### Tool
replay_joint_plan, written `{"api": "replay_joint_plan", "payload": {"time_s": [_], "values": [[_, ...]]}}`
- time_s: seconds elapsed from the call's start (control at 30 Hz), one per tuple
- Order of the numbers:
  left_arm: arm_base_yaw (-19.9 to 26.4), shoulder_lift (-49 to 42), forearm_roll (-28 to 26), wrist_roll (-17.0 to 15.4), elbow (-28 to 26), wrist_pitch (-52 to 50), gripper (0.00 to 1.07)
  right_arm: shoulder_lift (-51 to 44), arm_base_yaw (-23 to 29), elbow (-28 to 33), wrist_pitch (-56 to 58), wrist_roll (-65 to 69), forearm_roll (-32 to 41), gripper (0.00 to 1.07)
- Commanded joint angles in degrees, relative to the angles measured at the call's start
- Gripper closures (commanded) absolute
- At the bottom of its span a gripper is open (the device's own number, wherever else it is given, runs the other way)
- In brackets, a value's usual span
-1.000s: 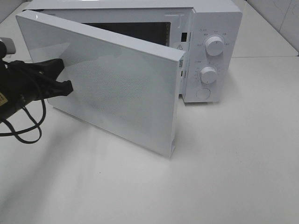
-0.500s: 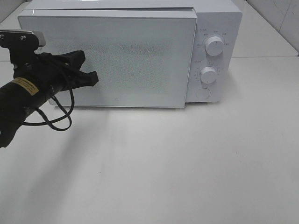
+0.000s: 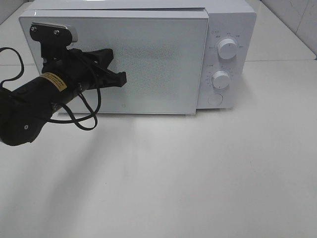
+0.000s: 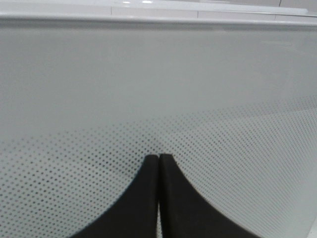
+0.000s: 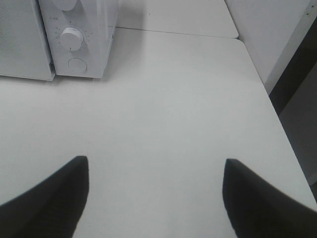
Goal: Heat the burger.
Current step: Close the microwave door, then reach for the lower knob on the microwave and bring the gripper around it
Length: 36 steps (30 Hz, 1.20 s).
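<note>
A white microwave (image 3: pixel 228 29) stands at the back of the table with its door (image 3: pixel 158 64) nearly shut. The burger is hidden; no frame shows it. My left gripper (image 3: pixel 121 78) is shut and empty, its black fingertips (image 4: pixel 159 163) against the dotted door front. The door fills the left wrist view (image 4: pixel 158 89). My right gripper (image 5: pixel 153 198) is open and empty above the bare table, to the right of the microwave; it is out of the exterior high view.
Two white knobs (image 3: pixel 227 48) (image 3: pixel 221 79) and a round button (image 3: pixel 215 99) sit on the microwave's control panel, also seen in the right wrist view (image 5: pixel 72 37). The white table (image 3: pixel 198 173) ends at a right edge (image 5: pixel 270 99) beside a dark gap.
The microwave door has swung from partly open to nearly shut. My left gripper followed it in and to the right, and now rests against the door front.
</note>
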Motion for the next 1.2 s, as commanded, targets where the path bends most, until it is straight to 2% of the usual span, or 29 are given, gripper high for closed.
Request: {"api": "replay_joint_plan", "payload": {"time_s": [0.03,0.13,0.33,0.4,0.5,0.57,0.67,0.87,1.2], "values": [[0.0,0.11,-4.3,1.43,-1.83,-0.29,1.07,-1.6,-0.17,0.06,-0.29,-0.34,-0.11,0.33],[-0.17,0.63,-4.41,3.32,-2.35,-0.29,1.07,-1.6,-0.17,0.06,-0.29,-0.34,-0.11,0.33],[-0.57,2.46,-4.41,2.98,-5.44,0.46,1.07,-1.6,-0.17,0.06,-0.29,-0.34,-0.11,0.33],[-0.63,4.01,-4.18,2.98,-9.8,4.47,1.07,-1.6,-0.17,0.06,-0.29,-0.34,-0.11,0.33],[-0.63,4.24,-4.18,2.98,-11.06,5.56,1.07,-1.6,-0.17,0.06,-0.29,-0.34,-0.11,0.33],[-0.92,5.33,-3.72,2.98,-15.3,6.93,1.07,-1.6,-0.17,0.06,-0.29,-0.29,-0.11,0.33],[-1.72,5.39,-3.72,2.98,-17.19,7.05,1.07,-1.6,-0.17,0.06,-0.29,-0.29,-0.11,0.33],[-3.5,4.53,-3.55,2.35,-18.16,8.37,1.07,-1.6,-0.17,0.06,-0.29,-0.29,-0.11,0.33],[-6.3,-2.18,0.63,2.35,-18.16,18.33,1.07,-1.6,-0.17,0.06,-0.29,-0.29,-0.17,0.33]]}}
